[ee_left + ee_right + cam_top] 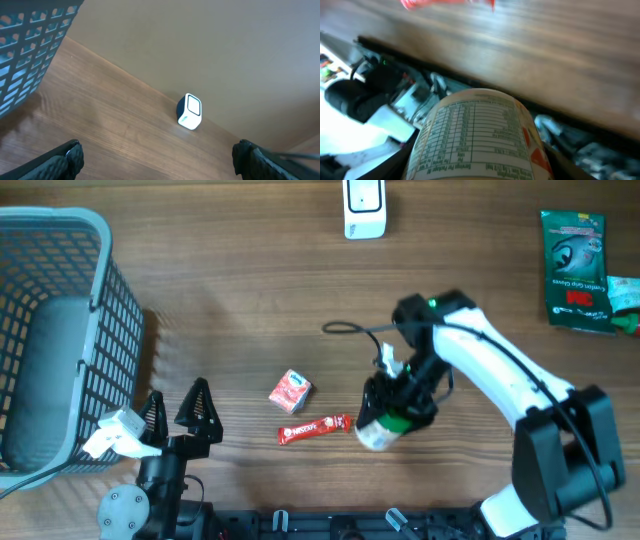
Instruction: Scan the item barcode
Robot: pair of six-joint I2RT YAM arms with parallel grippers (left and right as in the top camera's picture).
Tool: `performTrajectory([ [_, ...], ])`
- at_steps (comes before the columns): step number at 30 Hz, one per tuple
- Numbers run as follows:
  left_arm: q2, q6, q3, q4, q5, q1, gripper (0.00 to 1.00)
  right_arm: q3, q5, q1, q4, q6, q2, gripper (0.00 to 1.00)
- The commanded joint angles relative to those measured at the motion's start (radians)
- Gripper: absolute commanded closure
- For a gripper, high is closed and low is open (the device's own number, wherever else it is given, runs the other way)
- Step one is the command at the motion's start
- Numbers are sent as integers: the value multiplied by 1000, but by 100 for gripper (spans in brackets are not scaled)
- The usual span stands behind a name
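Right wrist view: your right pincer grips a labelled tub by its round wall, low over the surface near its front edge. That curved wall could slip or roll out as you swing towards the scanner, well apart, and the barcode may end up facing away. Left pincer gapes empty.

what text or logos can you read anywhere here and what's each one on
"3M", likely: red logo on the green packet; its other print is too small.
White lettering on the red sachet: likely "NESCAFÉ".
Print on the red carton: too small.
Fine-print table on the container: blurred, unreadable.
No text shows on the scanner.
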Motion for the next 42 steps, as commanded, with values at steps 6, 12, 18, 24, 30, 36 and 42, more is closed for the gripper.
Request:
performTrajectory([
  [6, -3, 8, -6, 3, 12, -5, 0, -102, -201, -1, 9, 29, -86, 56],
  [12, -3, 8, -6, 3, 12, -5, 0, -102, -228, -1, -75, -47, -106, 56],
  [18, -3, 8, -6, 3, 12, -5, 0, -87, -6, -3, 280, 252, -264, 54],
  [24, -3, 8, -6, 3, 12, -5, 0, 67, 286, -3, 446, 374, -319, 55],
  [30, -3, 8, -5, 3, 12, -5, 0, 164, 689, -3, 571, 441, -335, 56],
  [36, -3, 8, -6, 3, 12, -5, 0, 163, 978, -3, 845, 345, -282, 60],
  [42, -3, 8, -5, 3, 12, -5, 0, 163, 990, -2, 1123, 150, -90, 60],
])
